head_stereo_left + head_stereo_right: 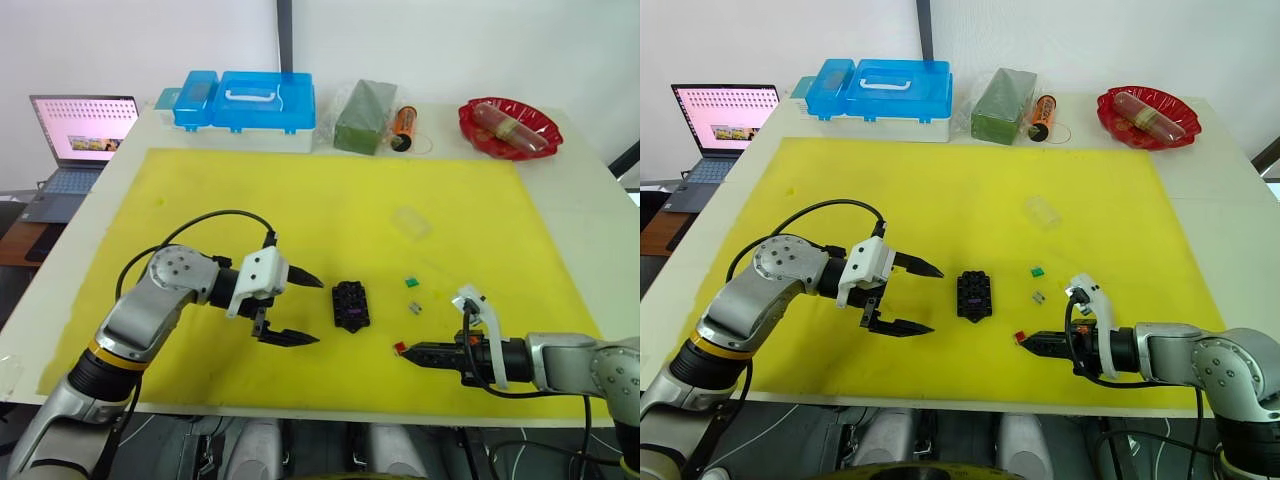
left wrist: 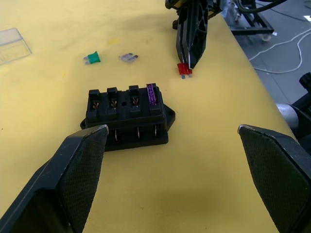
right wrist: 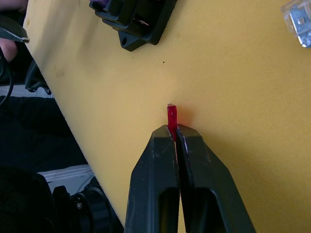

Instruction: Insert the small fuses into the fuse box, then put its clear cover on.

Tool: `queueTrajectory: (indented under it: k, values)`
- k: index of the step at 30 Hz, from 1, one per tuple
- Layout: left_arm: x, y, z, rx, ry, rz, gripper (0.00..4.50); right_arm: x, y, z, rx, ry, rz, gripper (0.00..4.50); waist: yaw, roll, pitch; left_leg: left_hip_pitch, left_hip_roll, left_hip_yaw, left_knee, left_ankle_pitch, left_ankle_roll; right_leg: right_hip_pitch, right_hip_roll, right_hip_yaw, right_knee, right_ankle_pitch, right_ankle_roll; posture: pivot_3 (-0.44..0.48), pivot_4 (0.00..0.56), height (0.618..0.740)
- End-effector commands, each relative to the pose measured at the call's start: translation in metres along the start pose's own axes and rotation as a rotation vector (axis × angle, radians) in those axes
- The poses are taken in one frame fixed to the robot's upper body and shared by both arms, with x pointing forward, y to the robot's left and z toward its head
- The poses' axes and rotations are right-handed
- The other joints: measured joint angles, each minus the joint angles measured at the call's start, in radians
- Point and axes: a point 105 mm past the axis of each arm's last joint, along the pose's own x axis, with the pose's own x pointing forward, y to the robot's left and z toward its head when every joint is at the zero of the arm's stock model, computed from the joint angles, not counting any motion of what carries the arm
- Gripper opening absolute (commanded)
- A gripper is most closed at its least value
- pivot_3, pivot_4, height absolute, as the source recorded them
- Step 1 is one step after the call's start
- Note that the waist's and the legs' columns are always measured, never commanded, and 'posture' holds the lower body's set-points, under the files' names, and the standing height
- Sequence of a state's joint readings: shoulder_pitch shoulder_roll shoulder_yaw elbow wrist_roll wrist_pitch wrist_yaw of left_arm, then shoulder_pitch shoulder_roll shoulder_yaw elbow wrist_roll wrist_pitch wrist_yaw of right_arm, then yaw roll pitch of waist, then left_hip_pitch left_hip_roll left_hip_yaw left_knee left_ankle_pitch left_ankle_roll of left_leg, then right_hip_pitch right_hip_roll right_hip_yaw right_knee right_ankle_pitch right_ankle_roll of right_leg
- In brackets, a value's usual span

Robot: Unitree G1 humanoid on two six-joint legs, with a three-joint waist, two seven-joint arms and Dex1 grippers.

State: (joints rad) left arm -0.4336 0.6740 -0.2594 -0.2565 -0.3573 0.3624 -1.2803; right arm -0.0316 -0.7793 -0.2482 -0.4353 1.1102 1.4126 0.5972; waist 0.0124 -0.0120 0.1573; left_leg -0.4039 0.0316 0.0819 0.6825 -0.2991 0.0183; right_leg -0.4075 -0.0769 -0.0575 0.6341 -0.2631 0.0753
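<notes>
The black fuse box (image 1: 351,305) sits on the yellow mat (image 1: 250,200) with a purple fuse (image 2: 151,94) in one end slot. My left gripper (image 1: 318,311) hangs open just left of the box, which lies beyond its fingers and not between them. Right of the box, my right gripper (image 3: 175,133) is shut on a red fuse (image 3: 172,116), low at the mat's surface. A green fuse (image 1: 411,282) and a grey fuse (image 1: 414,306) lie loose on the mat between box and right arm. The clear cover (image 1: 410,222) rests farther back.
Along the table's far edge stand a large blue case (image 1: 245,100), a green block (image 1: 365,115), an orange cylinder (image 1: 403,127) and a red bowl (image 1: 510,127). A laptop (image 1: 75,140) is open off the far left corner. The mat's front edge lies close below both grippers.
</notes>
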Motion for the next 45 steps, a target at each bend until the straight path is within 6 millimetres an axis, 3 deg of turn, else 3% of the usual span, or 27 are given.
queueTrajectory:
  k: [1,5,10,12,17,22,33,45]
  values:
    - [0.0,0.0,0.004,0.03,-0.007,0.001,4.5,-0.005,0.003,0.01,-0.044,-0.014,-0.004,0.01,0.0,0.0,0.0,0.0,0.0,0.0,0.0,0.0,0.0,0.0,0.0,0.0,0.0,0.0,0.0,0.0,0.15,0.74]
    - [-0.003,0.002,0.001,0.028,0.006,0.008,4.5,-0.011,0.025,0.038,-0.253,-0.012,-0.018,0.01,-0.003,0.002,0.0,0.0,0.0,0.0,0.0,0.0,0.0,0.0,0.0,0.0,0.0,0.0,0.0,0.0,0.15,0.74]
    - [-0.006,0.008,-0.006,0.034,0.033,0.018,4.5,-0.015,0.049,0.056,-0.53,0.103,-0.059,0.01,0.0,0.002,0.0,0.0,0.0,-0.001,0.0,0.0,0.0,-0.001,0.0,0.0,0.0,0.0,0.0,0.0,0.15,0.74]
    - [-0.005,0.011,-0.007,0.041,0.039,0.02,4.5,-0.014,0.061,0.074,-0.643,0.099,-0.069,0.01,-0.001,0.002,0.0,-0.001,0.0,-0.001,0.0,0.0,0.0,-0.001,0.0,-0.001,0.0,0.0,0.0,0.0,0.15,0.74]
    - [-0.001,0.016,-0.012,0.043,0.039,0.02,4.5,0.002,0.079,0.109,-0.949,0.226,-0.141,0.01,-0.004,0.003,0.0,-0.002,0.0,0.001,0.001,0.0,0.0,-0.003,-0.002,0.0,0.0,0.0,-0.001,0.0,0.15,0.74]
    - [0.002,0.017,-0.015,0.049,0.04,0.017,4.5,0.021,0.087,0.129,-1.07,0.343,-0.147,0.01,-0.008,0.003,0.0,-0.004,0.0,0.001,0.0,0.0,0.0,-0.006,-0.002,-0.001,0.0,0.0,0.0,0.0,0.15,0.74]
    - [0.007,0.015,-0.016,0.053,0.028,0.039,4.5,0.045,0.093,0.123,-1.151,0.556,-0.103,0.01,-0.01,0.003,0.0,-0.005,0.0,0.002,0.001,0.0,0.001,-0.008,-0.002,0.0,0.002,0.0,0.001,0.0,0.15,0.74]
    - [0.009,0.012,-0.014,0.055,0.021,0.047,4.5,0.057,0.094,0.118,-1.115,0.59,-0.08,0.01,-0.012,0.003,0.0,-0.005,-0.001,0.004,0.001,0.0,-0.001,-0.012,-0.004,0.0,0.011,0.0,0.0,0.0,0.15,0.74]
